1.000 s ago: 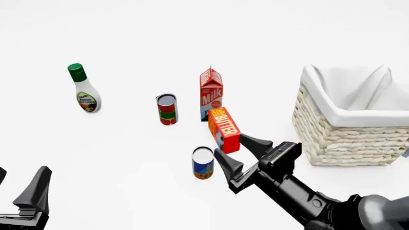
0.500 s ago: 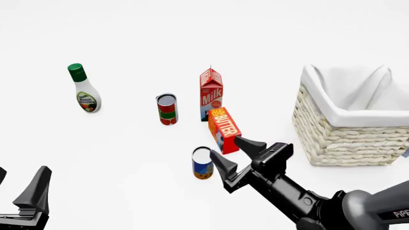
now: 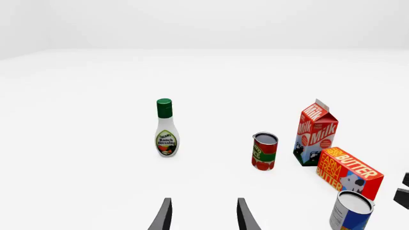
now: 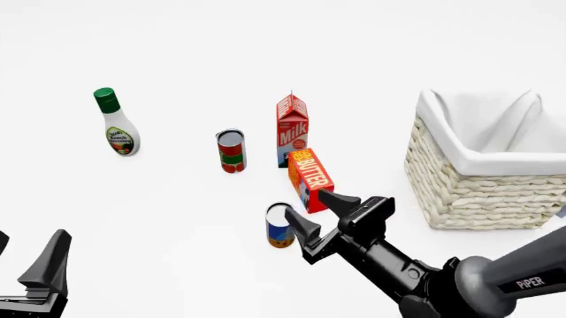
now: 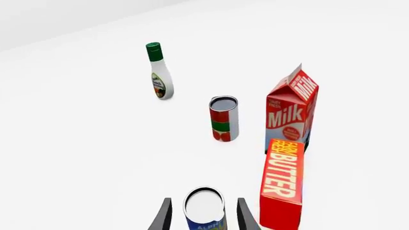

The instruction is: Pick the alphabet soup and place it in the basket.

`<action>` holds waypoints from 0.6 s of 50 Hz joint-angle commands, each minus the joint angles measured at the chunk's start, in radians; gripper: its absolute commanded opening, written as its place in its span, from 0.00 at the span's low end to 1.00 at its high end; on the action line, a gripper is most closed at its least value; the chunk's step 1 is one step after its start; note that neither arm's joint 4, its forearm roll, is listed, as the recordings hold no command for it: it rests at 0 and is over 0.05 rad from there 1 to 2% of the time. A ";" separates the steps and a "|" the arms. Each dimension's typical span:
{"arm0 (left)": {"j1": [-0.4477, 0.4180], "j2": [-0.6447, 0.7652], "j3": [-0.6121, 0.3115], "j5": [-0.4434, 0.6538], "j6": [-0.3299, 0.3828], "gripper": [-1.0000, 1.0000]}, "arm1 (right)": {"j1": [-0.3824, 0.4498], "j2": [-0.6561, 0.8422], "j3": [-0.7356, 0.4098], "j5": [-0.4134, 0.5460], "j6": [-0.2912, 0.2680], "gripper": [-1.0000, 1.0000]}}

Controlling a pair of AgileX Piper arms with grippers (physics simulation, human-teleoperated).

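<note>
The alphabet soup [image 4: 278,226] is a small can with a blue label and an orange base, standing upright in front of the butter box. My right gripper [image 4: 313,210] is open just to its right, one fingertip overlapping the can's edge. In the right wrist view the soup can [image 5: 204,211] shows between the two open fingers [image 5: 164,216], near their tips. The left wrist view has the can [image 3: 351,211] at the side. The woven basket [image 4: 478,185] with white lining stands at the right. My left gripper [image 4: 31,255] is open and empty at the near left corner.
An orange butter box [image 4: 311,179] lies right behind the soup can, with a milk carton [image 4: 293,129] behind that. A red-and-green can [image 4: 230,150] stands left of the milk. A ranch dressing bottle [image 4: 116,122] is at the far left.
My right gripper has moved slightly left, still beside the soup can. The left arm and all objects have stayed still.
</note>
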 commanded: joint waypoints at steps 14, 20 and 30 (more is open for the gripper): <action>0.000 0.000 0.000 0.000 0.000 1.00 | 0.002 0.077 -0.049 -0.001 0.011 1.00; 0.000 0.000 0.000 0.000 0.000 1.00 | 0.000 0.093 -0.060 -0.001 0.013 1.00; 0.000 0.000 0.000 0.000 0.000 1.00 | -0.001 0.127 -0.080 -0.001 0.016 1.00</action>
